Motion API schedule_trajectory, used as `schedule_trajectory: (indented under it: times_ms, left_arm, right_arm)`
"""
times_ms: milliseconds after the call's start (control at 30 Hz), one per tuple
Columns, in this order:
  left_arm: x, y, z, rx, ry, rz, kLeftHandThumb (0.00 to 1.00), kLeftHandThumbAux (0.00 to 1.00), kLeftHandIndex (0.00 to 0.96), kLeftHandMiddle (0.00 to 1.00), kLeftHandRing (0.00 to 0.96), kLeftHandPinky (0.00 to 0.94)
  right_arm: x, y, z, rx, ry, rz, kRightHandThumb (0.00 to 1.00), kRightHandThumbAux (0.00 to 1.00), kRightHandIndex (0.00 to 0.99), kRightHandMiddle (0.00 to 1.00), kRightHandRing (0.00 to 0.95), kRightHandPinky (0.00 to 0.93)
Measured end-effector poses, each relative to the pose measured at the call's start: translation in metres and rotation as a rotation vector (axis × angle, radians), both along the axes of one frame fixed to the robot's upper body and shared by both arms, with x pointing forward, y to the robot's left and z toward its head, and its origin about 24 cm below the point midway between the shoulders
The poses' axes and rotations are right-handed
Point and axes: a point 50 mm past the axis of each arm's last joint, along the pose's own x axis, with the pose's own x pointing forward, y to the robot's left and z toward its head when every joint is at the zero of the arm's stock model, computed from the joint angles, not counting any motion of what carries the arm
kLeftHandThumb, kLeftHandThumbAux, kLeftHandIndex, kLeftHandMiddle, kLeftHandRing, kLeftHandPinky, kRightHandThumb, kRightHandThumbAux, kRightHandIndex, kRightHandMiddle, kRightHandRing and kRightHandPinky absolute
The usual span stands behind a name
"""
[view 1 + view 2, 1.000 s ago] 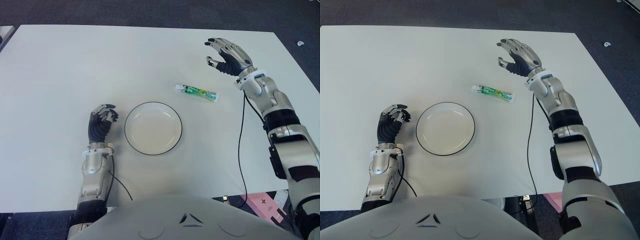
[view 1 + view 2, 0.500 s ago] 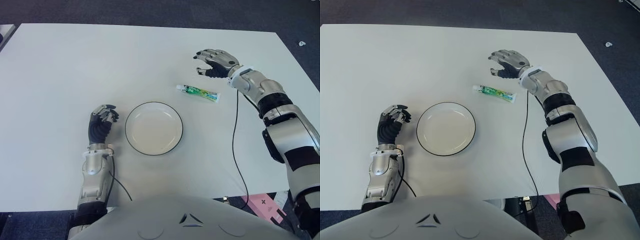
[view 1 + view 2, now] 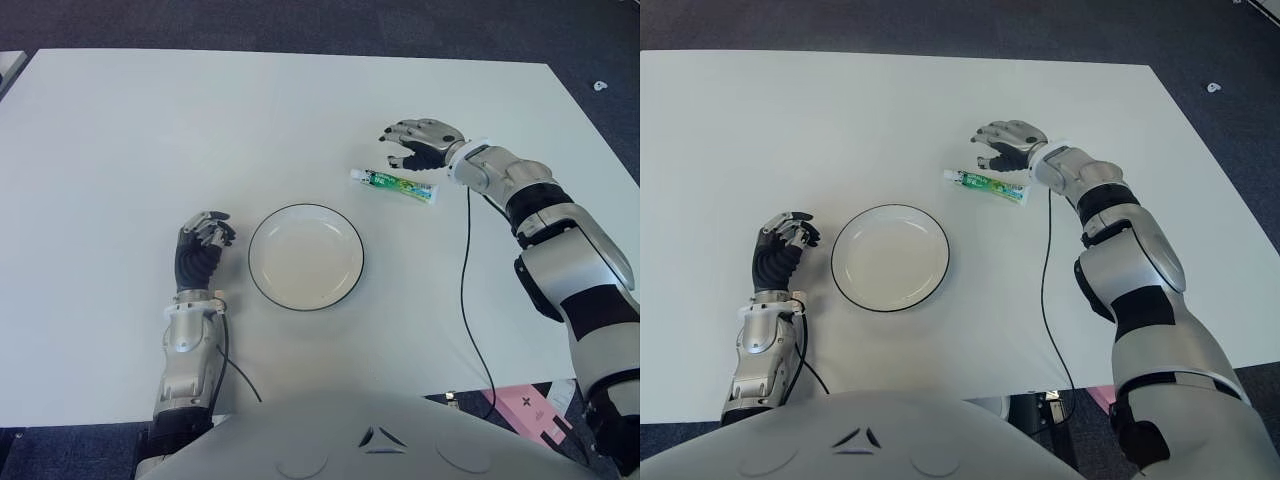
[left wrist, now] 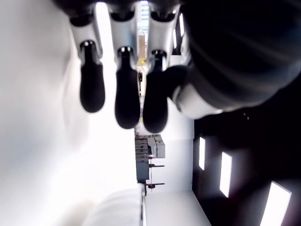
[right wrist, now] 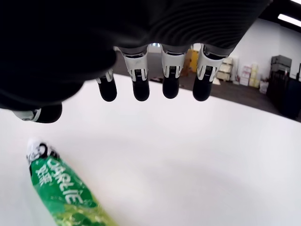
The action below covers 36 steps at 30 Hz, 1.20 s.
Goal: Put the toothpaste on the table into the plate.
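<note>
**One hand repositioned: right hand now over the toothpaste, no grasp yet**

One change defines this moment. Over the last second the right hand (image 3: 418, 144) has dropped from a raised position well beyond the tube and swung inward; it now hovers palm-down just past the far side of the toothpaste tube (image 3: 394, 184). In the right wrist view the fingertips (image 5: 170, 88) hang spread and relaxed above the bare table (image 3: 150, 130), with the green tube (image 5: 63, 188) lying below and to one side of them. Nothing is between the fingers, and no contact with the tube is visible.

The toothpaste tube has not moved. It lies flat on the table, white cap end pointing toward the robot's left, near the white plate (image 3: 340, 228) with the dark rim but clearly apart from it, on the plate's far right side. The plate holds nothing.

The left hand (image 3: 200, 244) has remained in place on the left of the plate, fingers curled loosely and holding nothing; its wrist view confirms this.

Assessment: the approach phase is nearly complete and the grasp phase has not begun. The next move probably calls for lowering the right hand and closing the fingers across the tube's narrow width. The tube is thin and lies flat, so the fingertips may slip over it or push it along the table
</note>
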Motion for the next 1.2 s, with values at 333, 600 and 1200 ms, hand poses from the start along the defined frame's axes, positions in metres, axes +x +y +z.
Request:
schedule_trajectory:
  times_ms: [333, 600, 1200]
  left_arm:
    - [-0.001, 0.000, 0.000, -0.001, 0.002, 0.002, 0.710, 0.717, 0.435, 0.595, 0.577, 0.564]
    - [-0.001, 0.000, 0.000, 0.004, 0.004, 0.008, 0.709, 0.718, 0.435, 0.594, 0.577, 0.565]
    - [-0.001, 0.000, 0.001, 0.009, 0.002, 0.011, 0.709, 0.717, 0.435, 0.599, 0.578, 0.565]
  right_arm:
    - [-0.004, 0.002, -0.013, -0.080, 0.088, 0.021, 0.622, 0.069, 0.000, 0.000, 0.000, 0.000]
    - [-0.010, 0.005, -0.020, -0.159, 0.153, 0.080, 0.605, 0.086, 0.000, 0.000, 0.000, 0.000]
    - [-0.015, -0.001, -0.023, -0.238, 0.180, 0.135, 0.584, 0.098, 0.000, 0.000, 0.000, 0.000]
